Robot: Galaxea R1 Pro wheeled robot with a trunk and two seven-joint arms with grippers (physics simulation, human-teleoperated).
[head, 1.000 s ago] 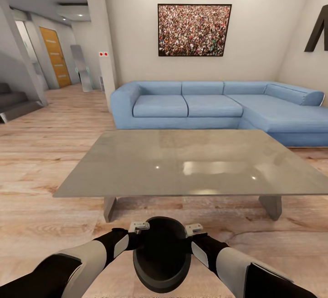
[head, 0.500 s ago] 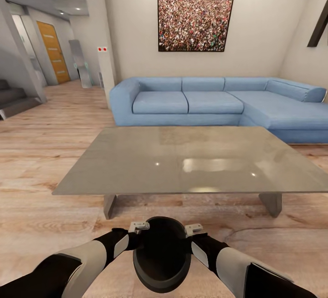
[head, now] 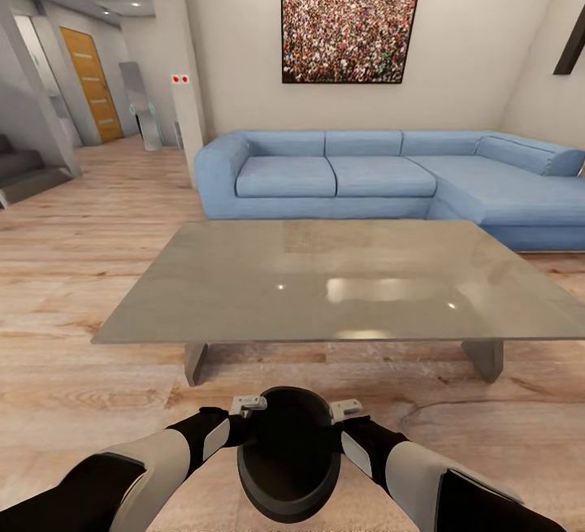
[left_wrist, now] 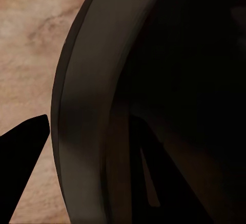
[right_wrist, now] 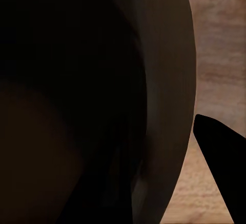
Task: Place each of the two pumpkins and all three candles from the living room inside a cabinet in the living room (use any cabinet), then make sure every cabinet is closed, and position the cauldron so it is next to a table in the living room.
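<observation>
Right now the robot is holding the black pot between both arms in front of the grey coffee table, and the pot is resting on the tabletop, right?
Not quite. The cauldron is held between both arms, but short of the table, over the wooden floor, not on the tabletop. The head view shows this.

Cauldron (left_wrist: 82, 126) rim close up, dark end effector fingertip (left_wrist: 23, 155) outside it, above wood floor (left_wrist: 31, 39).

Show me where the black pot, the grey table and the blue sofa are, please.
cauldron (head: 288, 483): head view, on its dark inner wall below the mouth's centre.
coffee table (head: 244, 288): head view, on a bare part of the glossy grey top.
sofa (head: 284, 177): head view, on its left seat cushion.
</observation>
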